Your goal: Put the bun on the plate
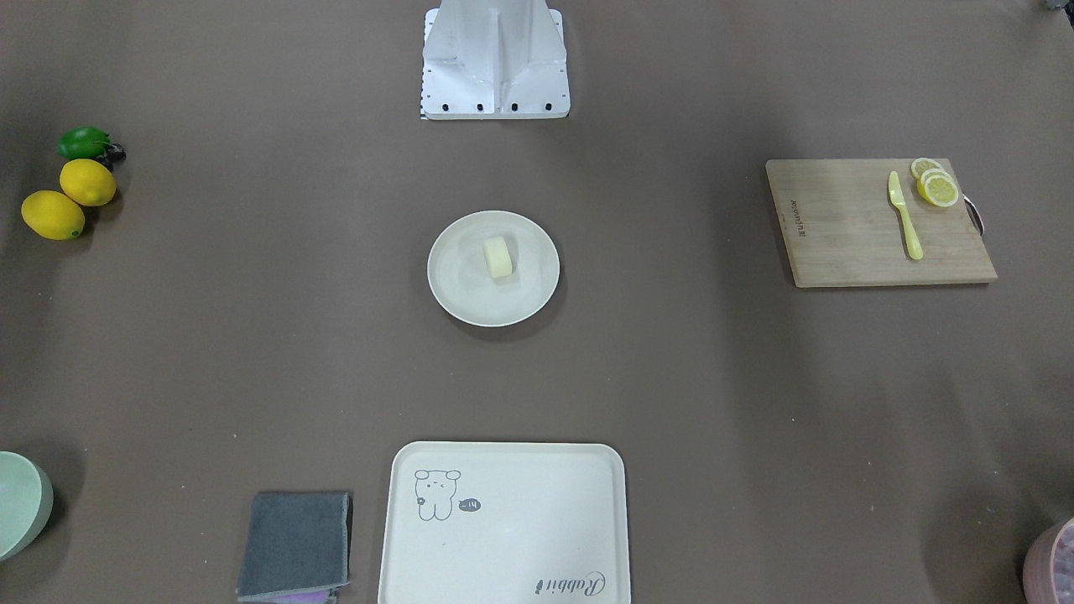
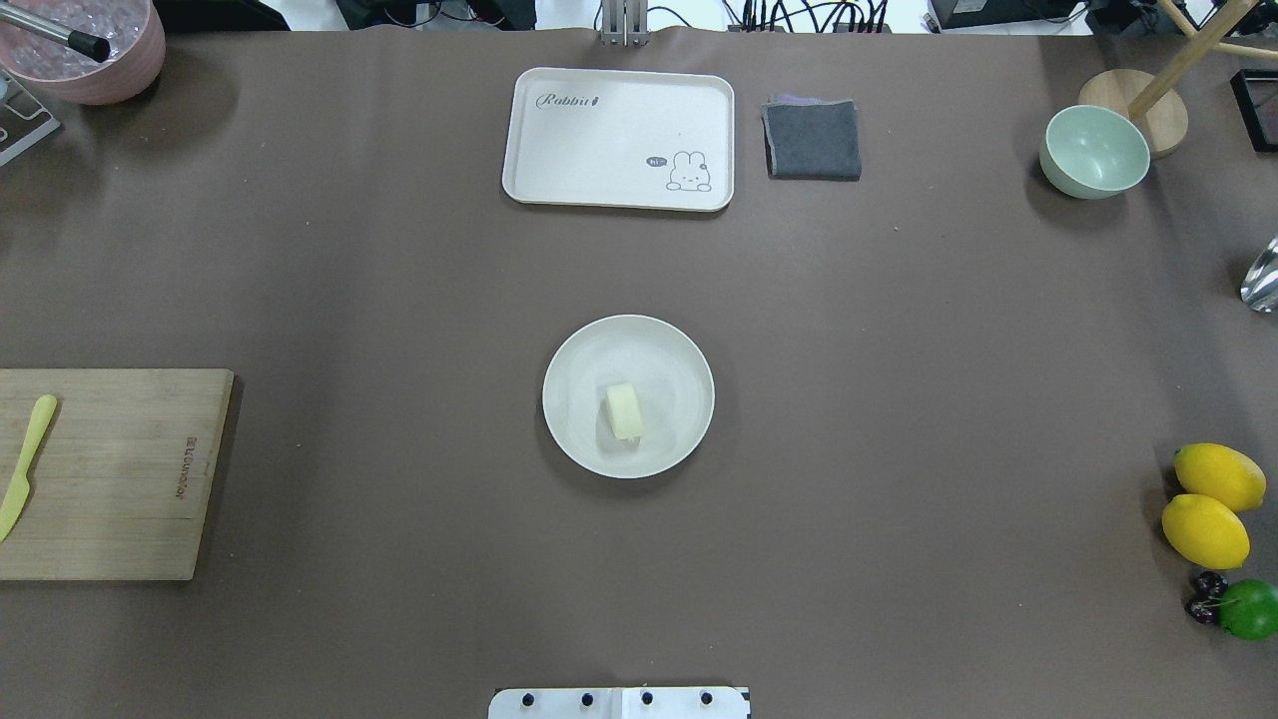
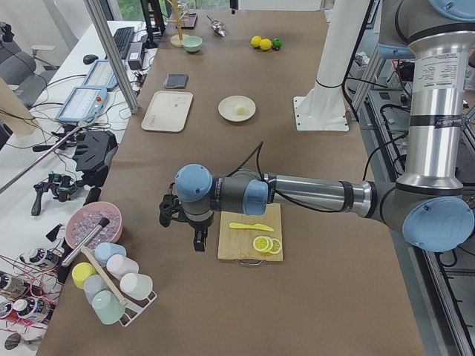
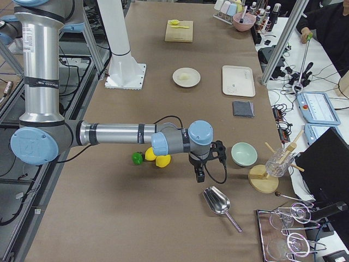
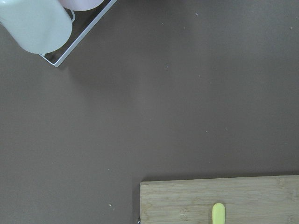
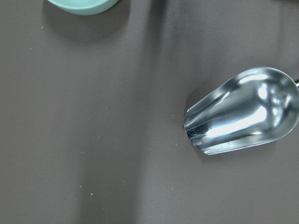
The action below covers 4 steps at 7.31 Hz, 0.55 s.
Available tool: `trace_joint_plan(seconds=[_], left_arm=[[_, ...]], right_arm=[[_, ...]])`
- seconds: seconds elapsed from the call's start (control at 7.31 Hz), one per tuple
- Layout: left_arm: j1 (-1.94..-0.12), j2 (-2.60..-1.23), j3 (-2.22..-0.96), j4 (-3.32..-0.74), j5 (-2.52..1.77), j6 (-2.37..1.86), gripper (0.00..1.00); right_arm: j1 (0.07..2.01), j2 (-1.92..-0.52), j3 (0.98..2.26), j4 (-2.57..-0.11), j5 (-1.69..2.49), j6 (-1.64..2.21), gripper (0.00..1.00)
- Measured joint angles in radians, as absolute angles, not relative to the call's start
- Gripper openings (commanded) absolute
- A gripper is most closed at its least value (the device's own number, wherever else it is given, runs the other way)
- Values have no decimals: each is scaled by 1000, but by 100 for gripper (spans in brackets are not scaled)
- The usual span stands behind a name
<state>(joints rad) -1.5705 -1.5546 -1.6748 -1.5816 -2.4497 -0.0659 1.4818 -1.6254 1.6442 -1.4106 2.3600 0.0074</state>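
A brown covering (image 2: 899, 399) spreads flat over the whole table, marked only by pale specks. At the robot's edge sits the white base plate (image 2: 619, 702) of the pedestal. Just beyond it, mid-table, stands the plate (image 2: 675, 371), and the bun (image 2: 623, 410) lies in it, a little toward the robot's side of centre, touching nothing else.

Level with the plate at the robot's left end is a wooden cutting board (image 2: 120, 479) with a yellow-green knife (image 2: 27, 464) and lemon slices (image 1: 937, 186). The left gripper (image 3: 199, 239) hangs over bare covering between the board and a rack of pastel cups (image 3: 111, 285). It shows only from the side, so I cannot tell how its jaws stand.

At the right end lie two lemons (image 2: 1205, 530) and a green fruit (image 2: 1250, 608). The right gripper (image 4: 199, 174) hangs near them, over bare covering beside a metal scoop (image 6: 243, 112). Its jaws cannot be read either. Both grippers are well apart from the plate.

Toward the far edge rest a cream tray (image 2: 619, 120), a folded grey cloth (image 2: 812, 139) just beside it, a pale green bowl (image 2: 1094, 152) by a wooden stand (image 2: 1133, 110), and a pink tub (image 2: 95, 50) in the left corner. Past the table run white desks with tablets (image 4: 316, 103) and loose cables.
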Motion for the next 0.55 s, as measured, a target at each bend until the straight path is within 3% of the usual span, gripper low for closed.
trace_joint_plan(seconds=[0.55], left_arm=[[-1560,-1555,-1679,-1581,-2449,-67,98]], right_arm=[[1491,-1626,1650,-1412,2366,7,100]])
